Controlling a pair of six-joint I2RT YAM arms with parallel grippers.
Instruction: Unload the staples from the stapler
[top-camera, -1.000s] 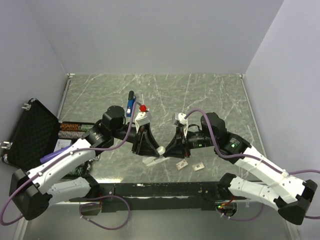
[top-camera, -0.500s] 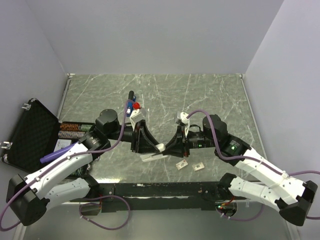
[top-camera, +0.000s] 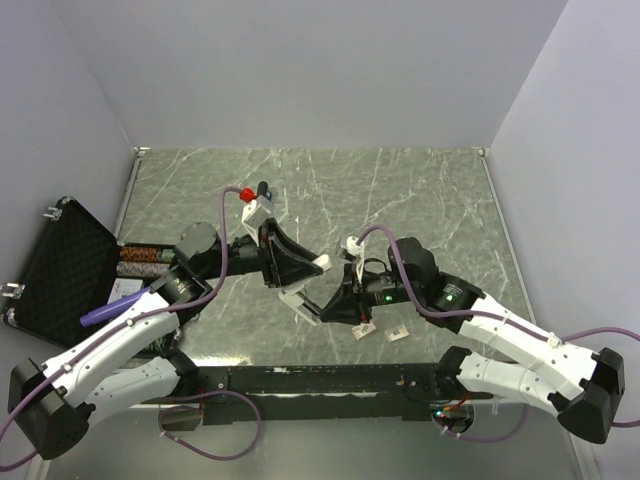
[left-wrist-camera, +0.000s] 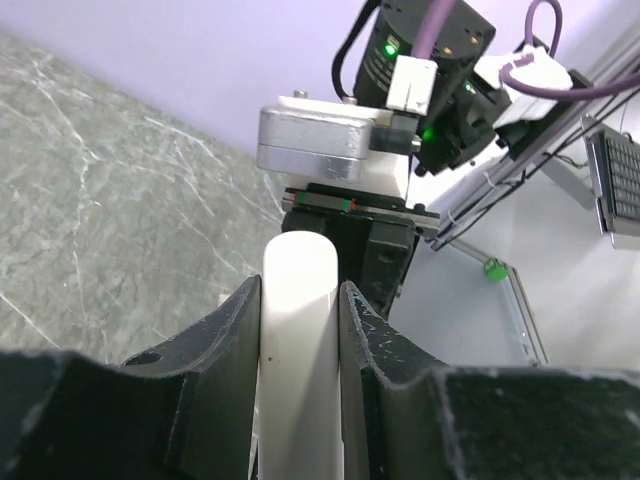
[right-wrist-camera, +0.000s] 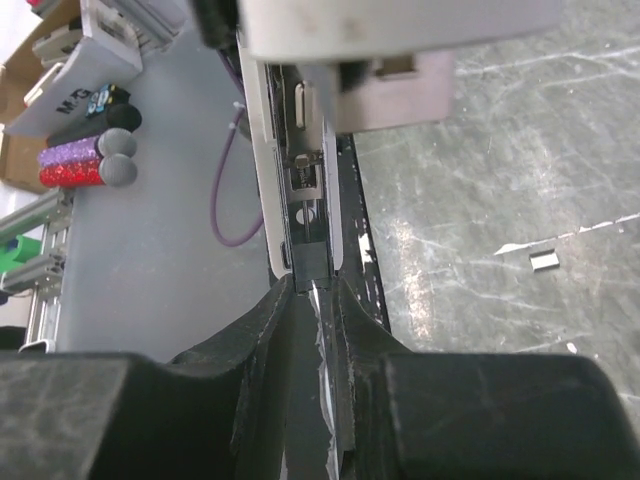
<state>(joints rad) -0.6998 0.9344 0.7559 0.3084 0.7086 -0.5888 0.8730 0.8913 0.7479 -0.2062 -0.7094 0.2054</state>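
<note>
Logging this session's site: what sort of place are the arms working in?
Probably a lab test cell, not an office: a marble-patterned table boxed in by plain panels, with an open black case at its left.

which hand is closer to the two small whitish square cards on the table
Right. In the top view the right hand is just left of the small whitish square cards; the left hand is farther up-left. The left grips the white rounded bar, the right a thin dark part below it.

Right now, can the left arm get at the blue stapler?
Probably not: the left gripper is shut on the white bar, and the stapler lies past its wrist, mostly hidden under it. It would have to let go first.
</note>
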